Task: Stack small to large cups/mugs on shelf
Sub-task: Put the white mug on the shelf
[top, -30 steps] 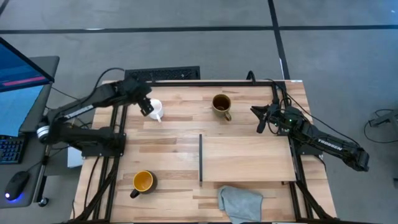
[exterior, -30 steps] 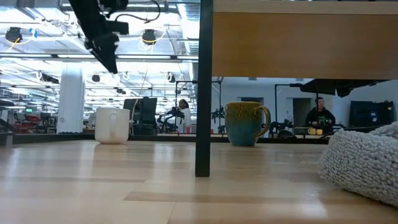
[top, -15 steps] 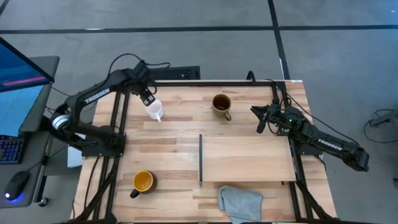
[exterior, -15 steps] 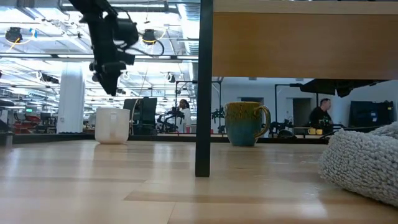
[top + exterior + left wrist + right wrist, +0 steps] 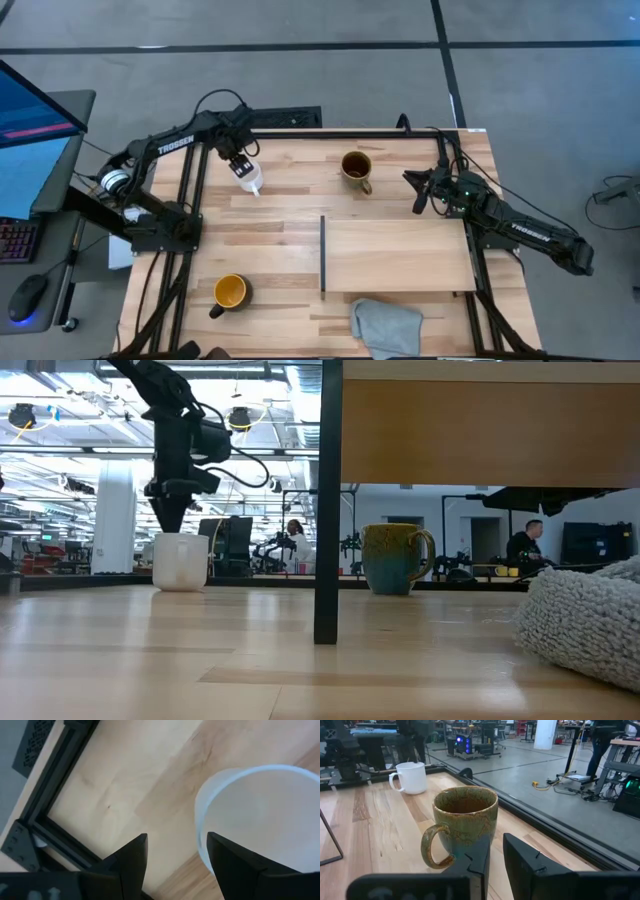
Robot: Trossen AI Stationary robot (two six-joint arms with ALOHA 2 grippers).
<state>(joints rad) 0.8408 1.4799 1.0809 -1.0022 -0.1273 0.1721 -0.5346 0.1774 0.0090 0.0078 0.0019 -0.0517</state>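
The small white mug (image 5: 250,177), far-left on the surface (image 5: 290,225), now has my left end effector (image 5: 241,166) dropped over its rim, fingers spread, seemingly straddling the wall, ready for grasping.

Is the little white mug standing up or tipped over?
Standing up. The white mug sits flat on the table, mouth facing up, and the left wrist view looks down into its round opening.

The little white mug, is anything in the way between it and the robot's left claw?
No, nothing visible is in the way. The left gripper hangs open right above the white mug, its fingers either side of the near rim. The olive mug stands well off to the side.
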